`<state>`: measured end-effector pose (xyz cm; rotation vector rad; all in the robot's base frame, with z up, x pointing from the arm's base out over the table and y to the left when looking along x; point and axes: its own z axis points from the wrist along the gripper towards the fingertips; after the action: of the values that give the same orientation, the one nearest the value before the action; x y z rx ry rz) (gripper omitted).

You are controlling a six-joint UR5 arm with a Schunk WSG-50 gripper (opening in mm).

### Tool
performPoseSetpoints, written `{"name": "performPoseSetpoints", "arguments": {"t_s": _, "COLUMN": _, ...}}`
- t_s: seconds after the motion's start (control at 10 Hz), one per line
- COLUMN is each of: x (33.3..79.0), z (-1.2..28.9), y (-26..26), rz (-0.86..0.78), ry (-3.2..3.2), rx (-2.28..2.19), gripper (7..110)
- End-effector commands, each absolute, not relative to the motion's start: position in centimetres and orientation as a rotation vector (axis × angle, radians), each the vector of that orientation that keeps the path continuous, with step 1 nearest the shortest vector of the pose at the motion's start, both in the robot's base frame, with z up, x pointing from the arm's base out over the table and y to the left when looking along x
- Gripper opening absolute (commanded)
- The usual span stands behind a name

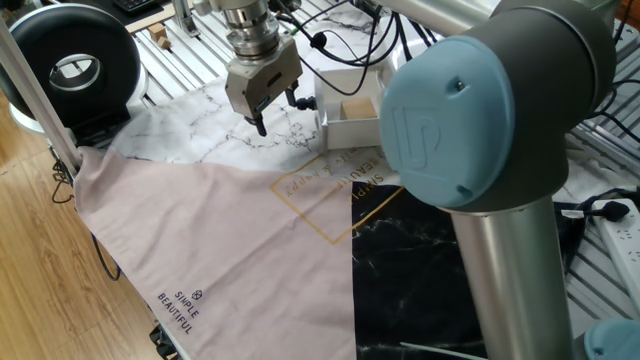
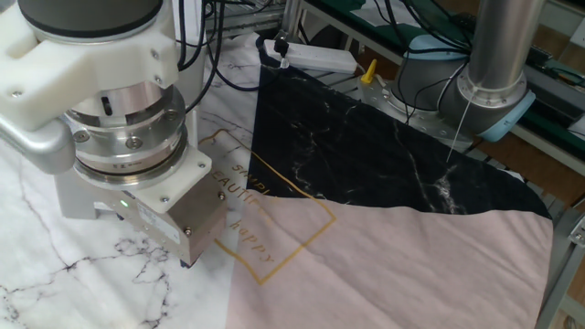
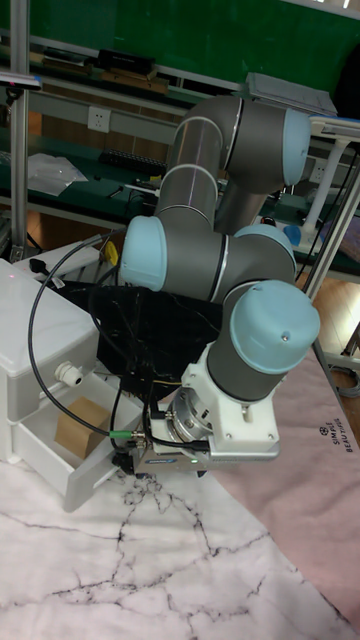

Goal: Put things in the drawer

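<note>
Matt cloth, bare wood, smooth plastic and brushed metal

The wooden block (image 3: 82, 426) looks raw and unvarnished, a dull light brown, lying in the drawer (image 3: 60, 455), whose white walls read as smooth, faintly glossy plastic like the cabinet (image 3: 35, 330) above. The gripper (image 1: 262, 125) has a brushed grey metal body with dark fingers; its wrist flange (image 2: 128, 137) is turned, shiny metal. The arm (image 3: 215, 210) shows satin grey tubing with glossy pale-blue plastic caps. The table (image 2: 55, 283) is covered by one cloth with a marble-print white section, a matt pink section (image 1: 220, 240) with printed lettering, and a black marble-print section (image 2: 366, 155) with a slight sheen.
</note>
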<state>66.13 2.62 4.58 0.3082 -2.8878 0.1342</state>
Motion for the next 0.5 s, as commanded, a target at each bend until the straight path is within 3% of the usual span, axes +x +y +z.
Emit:
{"name": "performPoseSetpoints", "arguments": {"t_s": 0.0, "x": 65.81, "z": 4.8, "y": 2.12, "rz": 0.154, "ry": -2.874, "rx": 0.287, "gripper": 88}}
{"name": "performPoseSetpoints", "arguments": {"t_s": 0.4, "x": 65.57, "z": 4.82, "y": 1.33, "rz": 0.185, "ry": -2.86, "rx": 0.276, "gripper": 88}}
